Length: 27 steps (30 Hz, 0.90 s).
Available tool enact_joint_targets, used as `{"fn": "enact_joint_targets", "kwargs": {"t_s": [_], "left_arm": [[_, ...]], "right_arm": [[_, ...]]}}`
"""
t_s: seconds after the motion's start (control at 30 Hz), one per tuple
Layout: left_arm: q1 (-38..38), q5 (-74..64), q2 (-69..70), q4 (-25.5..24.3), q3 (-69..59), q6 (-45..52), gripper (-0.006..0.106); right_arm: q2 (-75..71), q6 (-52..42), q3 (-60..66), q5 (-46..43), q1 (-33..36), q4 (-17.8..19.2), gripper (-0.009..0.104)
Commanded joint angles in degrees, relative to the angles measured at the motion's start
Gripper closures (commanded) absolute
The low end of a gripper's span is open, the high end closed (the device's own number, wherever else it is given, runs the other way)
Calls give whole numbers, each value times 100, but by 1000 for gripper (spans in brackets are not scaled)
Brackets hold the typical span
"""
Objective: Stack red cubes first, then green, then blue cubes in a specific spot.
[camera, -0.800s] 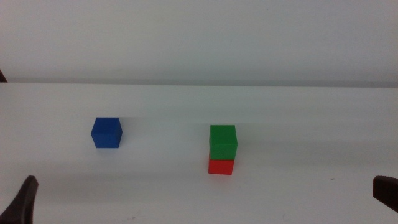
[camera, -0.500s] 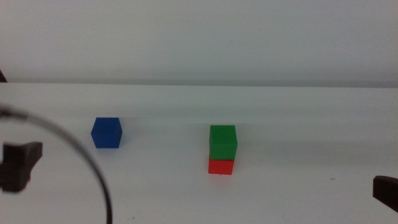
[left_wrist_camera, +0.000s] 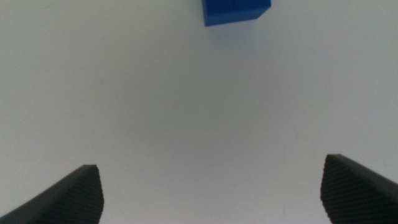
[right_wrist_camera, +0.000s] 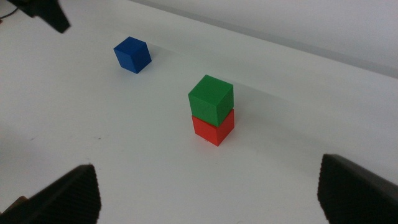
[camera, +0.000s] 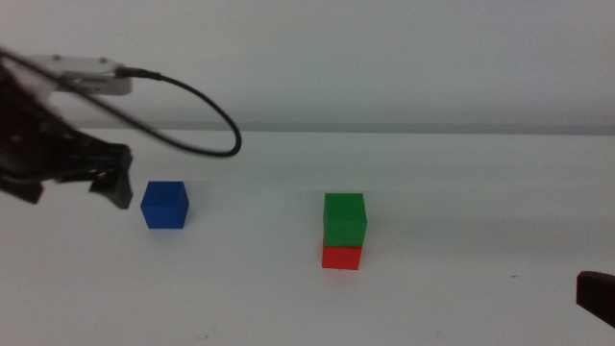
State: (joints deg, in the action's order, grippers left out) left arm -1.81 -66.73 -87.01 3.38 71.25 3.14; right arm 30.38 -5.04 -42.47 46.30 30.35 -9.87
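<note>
Your left hand (camera: pixel 82 178) hovers at the left of the middle view, just beside the blue cube (camera: pixel 164 205), jaws spread wide and empty, presumably lining up a grasp. The green cube (camera: pixel 344 218) already sits squarely on the red cube (camera: pixel 341 258) right of centre on the plain white bench (camera: pixel 461 192). All three are matte, sharp-edged blocks. Your right hand (right_wrist_camera: pixel 208 193) waits, open and empty, at the lower right.

red cube (camera: pixel 341 258): flat on white table, btm of stack | green cube (camera: pixel 344 218): on top of red, upright, squarely aligned w/ red | blue cube (camera: pixel 165 205): alone on table, well left of stack, upright, untouched
</note>
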Motion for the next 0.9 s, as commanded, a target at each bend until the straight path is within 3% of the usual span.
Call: {"fn": "enact_joint_targets", "kwargs": {"t_s": [0.0, 0.2, 0.4, 0.87], "left_arm": [[-105, -70, -487, 62, 399, -53, 7], [-353, -737, -1703, 48, 1569, -529, 7], [-733, -549, -2368, -439, 2119, -867, 7], [-620, 309, -2922, -193, 2165, -1055, 7]], "right_arm": [[-22, -24, 45, -57, -41, 48, 2], [-22, -24, 45, -57, -41, 48, 2], [-22, -24, 45, -57, -41, 48, 2], [-22, -12, 45, -57, -41, 48, 2]]}}
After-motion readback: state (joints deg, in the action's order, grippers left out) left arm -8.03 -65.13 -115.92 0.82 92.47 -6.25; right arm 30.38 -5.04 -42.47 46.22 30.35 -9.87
